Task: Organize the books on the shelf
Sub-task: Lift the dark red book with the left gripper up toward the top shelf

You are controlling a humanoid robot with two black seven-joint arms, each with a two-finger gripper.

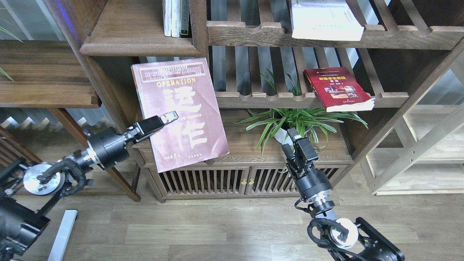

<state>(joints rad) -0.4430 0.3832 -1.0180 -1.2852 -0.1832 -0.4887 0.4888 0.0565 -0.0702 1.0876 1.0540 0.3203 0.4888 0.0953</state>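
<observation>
Nearest, at the left edge: left arm reaching up and right, left gripper [167, 119] laid over the left edge of the maroon book [180, 113], near its middle height. One pale fingertip [169, 117] visible on the cover; second finger out of sight, but gripper clamped on the book.

Maroon book large, tilted, top leaning left, cover facing out with big white characters and "OPERATION" in yellow. Lower edge down at the front of the low cabinet [250, 152], upper part held up in front of the dark upright post.

Above it, on the far left: dark walnut shelf [139, 46] with thick rounded front lip, and a few thin pale books [175, 18] standing upright at its right end against the post.

Farther right, on the cabinet top: spider plant [301, 121] in a white pot.

Near side, right of centre: right arm rising from the bottom edge, right gripper [294, 136] just in front of the plant's pot, seen end-on and dark; fingers not separable, opening impossible to tell, nothing seen in its grasp.

Beyond, on the middle slatted rack [253, 98]: red book [338, 88] lying flat, corner overhanging the scalloped rail. On the upper slatted rack [250, 34]: thick white book [324, 19], also flat, jutting past the front rail.
</observation>
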